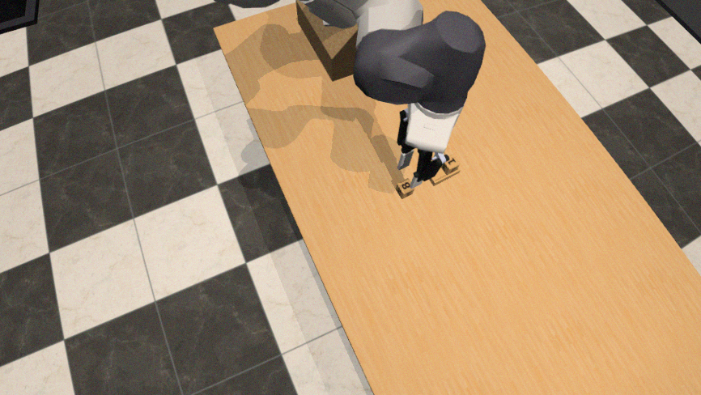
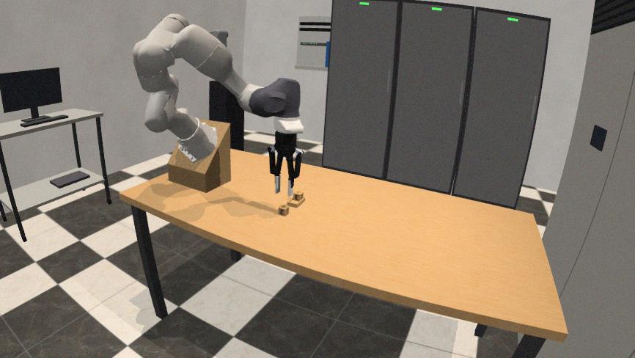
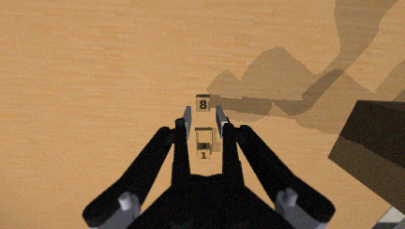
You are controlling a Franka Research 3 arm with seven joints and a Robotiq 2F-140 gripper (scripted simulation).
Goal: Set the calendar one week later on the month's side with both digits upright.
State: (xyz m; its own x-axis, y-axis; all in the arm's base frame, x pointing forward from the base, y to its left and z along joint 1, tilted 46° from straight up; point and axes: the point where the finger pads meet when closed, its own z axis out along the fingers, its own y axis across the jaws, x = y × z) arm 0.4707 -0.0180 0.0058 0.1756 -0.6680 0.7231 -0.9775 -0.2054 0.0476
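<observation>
A wooden cube (image 1: 405, 188) (image 2: 283, 210) (image 3: 202, 103) with an 8 on top stands on the table, outside the tray. The small wooden tray (image 1: 446, 178) (image 2: 295, 204) (image 3: 203, 129) lies on the table beside it. A second cube (image 1: 450, 165) (image 2: 298, 195) (image 3: 203, 154) with a 1 on top is in one end of the tray; its side towards the open end shows a dark digit, seemingly a 3. My gripper (image 1: 409, 174) (image 2: 284, 193) (image 3: 203, 113) is open, fingers partly apart and empty, pointing down above the table near the 8 cube and the tray. The month's name cannot be read.
The arm's wooden base block (image 1: 326, 48) (image 2: 195, 176) (image 3: 370, 127) stands at the table's end. The arm's shadow falls across the table up to the 8 cube. The long table edge (image 2: 284, 266) is on the 8 cube's side. Grey cabinets (image 2: 426, 97) stand behind the table.
</observation>
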